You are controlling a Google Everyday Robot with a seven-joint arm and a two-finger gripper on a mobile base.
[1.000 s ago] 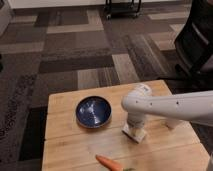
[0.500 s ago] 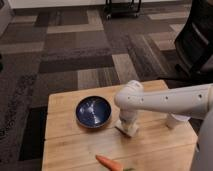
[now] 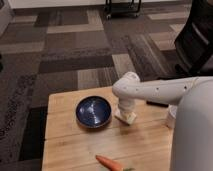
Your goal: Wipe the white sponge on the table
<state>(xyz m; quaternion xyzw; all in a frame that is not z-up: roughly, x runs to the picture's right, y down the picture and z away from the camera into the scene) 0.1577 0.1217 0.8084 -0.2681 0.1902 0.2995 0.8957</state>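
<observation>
1. Carrot (image 3: 111,163) lies nearest, at the front edge of the table (image 3: 65,145), well apart from the work and out of the wiping path.
2. Sponge (image 3: 125,116) is held above the wood in the gripper (image 3: 126,111), which is closed on it from above, just right of the blue bowl (image 3: 94,111).
3. Since a second ago the arm (image 3: 150,90) has carried the sponge toward the back and a little left, above the planks; that sweep is too high to be a wiping stroke, but the task seems in progress rather than finished.
4. The bowl is the thing in the way: a stroke left would likely bump its rim, so the wiping probably has to go right or toward the front.
5. A white cup (image 3: 171,117) stands to the right, partly hidden by the robot's body.
6. Beyond the table lie patterned carpet (image 3: 75,55), a dark office chair (image 3: 197,40) at right and a cart base (image 3: 122,6) at the far wall.
</observation>
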